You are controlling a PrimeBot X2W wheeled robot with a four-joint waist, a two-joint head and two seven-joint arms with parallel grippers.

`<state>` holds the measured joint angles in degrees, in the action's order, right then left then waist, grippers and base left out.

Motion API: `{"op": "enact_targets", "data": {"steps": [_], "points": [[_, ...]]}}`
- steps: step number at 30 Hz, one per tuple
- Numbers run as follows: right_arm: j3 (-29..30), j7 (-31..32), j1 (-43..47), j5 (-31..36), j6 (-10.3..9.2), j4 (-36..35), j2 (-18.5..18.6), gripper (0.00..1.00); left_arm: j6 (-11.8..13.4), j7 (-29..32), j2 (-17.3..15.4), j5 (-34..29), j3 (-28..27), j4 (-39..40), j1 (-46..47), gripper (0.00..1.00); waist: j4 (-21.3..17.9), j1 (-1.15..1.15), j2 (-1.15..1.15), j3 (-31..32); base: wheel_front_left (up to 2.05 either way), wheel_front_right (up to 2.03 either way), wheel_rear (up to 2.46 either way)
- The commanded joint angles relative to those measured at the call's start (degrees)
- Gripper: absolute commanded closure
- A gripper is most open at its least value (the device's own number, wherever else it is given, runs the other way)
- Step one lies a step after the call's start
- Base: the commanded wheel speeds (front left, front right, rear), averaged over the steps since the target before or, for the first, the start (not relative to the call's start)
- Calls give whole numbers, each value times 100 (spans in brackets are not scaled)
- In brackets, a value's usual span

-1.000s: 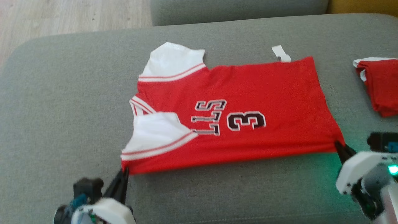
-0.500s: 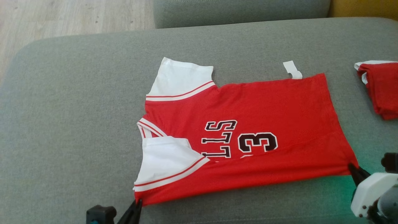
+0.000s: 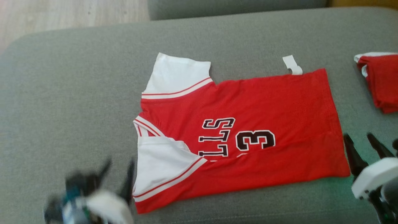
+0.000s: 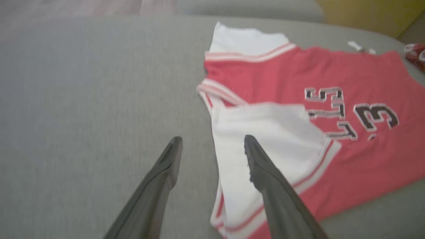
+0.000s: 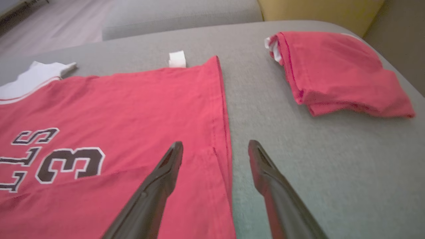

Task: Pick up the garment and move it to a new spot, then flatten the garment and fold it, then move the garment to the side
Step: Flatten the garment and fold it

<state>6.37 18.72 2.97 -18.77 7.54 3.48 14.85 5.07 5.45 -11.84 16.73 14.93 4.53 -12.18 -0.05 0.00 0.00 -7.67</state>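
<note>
Presently, entries run from left to right.

1. Left gripper (image 3: 120,161). The fingers are spread wide and nothing is held. In the left wrist view its left finger is seen over bare cushion (image 3: 62,93) and its right finger over the edge of the near sleeve (image 3: 161,161). Contact cannot be told. The gripper is judged to have just let go of that shoulder corner after a fold.

2. Sleeve. White, trimmed red, it is laid just right of the left gripper. It is turned in over the red body so that part of the lettering is covered, which is judged to be a tuck made to square the outline.

3. Jersey (image 3: 264,102). It is spread flat on the cushion between the two grippers, collar (image 3: 144,126) toward the left gripper and hem (image 3: 334,118) toward the right. Few wrinkles are seen, so flattening is judged done and folding under way.

4. Tag (image 3: 291,65). A white tag is seen at the jersey's far edge, well beyond the right gripper.

5. Right gripper (image 3: 358,136). The fingers are spread wide and nothing is held. In the right wrist view the hem's near end is straddled, with the left finger over red cloth and the right over cushion. It is judged to have just let go of that corner, like the left gripper.

6. Pile (image 3: 381,84). Folded red cloth is kept beyond and right of the right gripper, apart from the jersey. It is judged to mark the side spot.
</note>
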Motion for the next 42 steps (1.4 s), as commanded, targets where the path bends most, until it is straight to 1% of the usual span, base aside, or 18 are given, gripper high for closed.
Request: {"op": "enact_targets", "data": {"steps": [1, 4, 6, 8, 9, 11, 12, 13, 18, 21, 25, 29, 33, 36, 42], "points": [[-173, -181, -318, -41, -5, -267, 134, 0, -26, 32, -127, -80, -260, 350, 745, 0, -60, 0, 0, -134, 0, 0, 0], [-330, -463, -538, -42, -5, -267, 147, 0, -230, 333, -348, -218, -248, 511, 1753, 0, -132, 0, 0, -368, 0, 0, 0], [-435, -595, -708, -65, -5, -234, 137, 0, -443, 594, -515, -271, -233, 424, 2557, 0, -200, 0, 0, -562, 0, 0, 0], [-542, -689, -890, -90, -5, -206, 143, 0, -690, 846, -614, -214, -219, 182, 3382, 0, -290, 0, 0, -788, 0, 0, 0], [-542, -689, -890, -90, -5, -206, 143, 0, -690, 846, -614, -214, -219, 182, 3382, 0, -290, 0, 0, -788, 0, 0, 0], [-622, -767, -1058, -120, -5, -183, 167, 0, -960, 1078, -678, -63, -137, -188, 4184, 0, -373, 0, 0, -1018, 0, 0, 0], [-662, -825, -1195, -149, -5, -165, 198, 0, -1134, 1360, -735, 141, 38, -657, 4897, 0, -439, 0, 0, -1246, 0, 0, 0], [-682, -855, -1261, -166, -5, -163, 212, 0, -1181, 1473, -783, 219, 132, -890, 5236, 0, -483, 0, 0, -1363, 0, 0, 0], [-739, -1000, -1535, -214, -5, -102, 256, 0, -1249, 1994, -1035, 541, 644, -2094, 6450, 0, -720, 0, 0, -1798, 0, 0, 0], [-759, -1076, -1626, -239, -5, -66, 254, 0, -1253, 2202, -1231, 745, 982, -2651, 6887, 0, -846, 0, 0, -1960, 0, 0, 0], [-756, -1154, -1685, -263, -5, -16, 246, 0, -1254, 2345, -1469, 1054, 1226, -3238, 7235, 0, -995, 0, 0, -2109, 0, 0, 0], [-767, -1234, -1723, -290, -5, 46, 242, 0, -1255, 2283, -1669, 1192, 1422, -3628, 7422, 0, -1092, 0, 0, -2206, 0, 0, 0], [-780, -1296, -1744, -308, -5, 93, 233, 0, -1255, 2221, -1783, 1268, 1595, -3938, 7522, 0, -1144, 0, 0, -2257, 0, 0, 0], [-784, -1321, -1762, -317, -5, 112, 232, 0, -1255, 2123, -1817, 1307, 1699, -4097, 7586, 0, -1165, 0, 0, -2291, 0, 0, 0], [-774, -1343, -1795, -323, -5, 138, 239, 0, -1255, 2042, -1773, 1462, 1870, -4379, 7699, 0, -1198, 0, 0, -2356, 0, 0, 0]]}}
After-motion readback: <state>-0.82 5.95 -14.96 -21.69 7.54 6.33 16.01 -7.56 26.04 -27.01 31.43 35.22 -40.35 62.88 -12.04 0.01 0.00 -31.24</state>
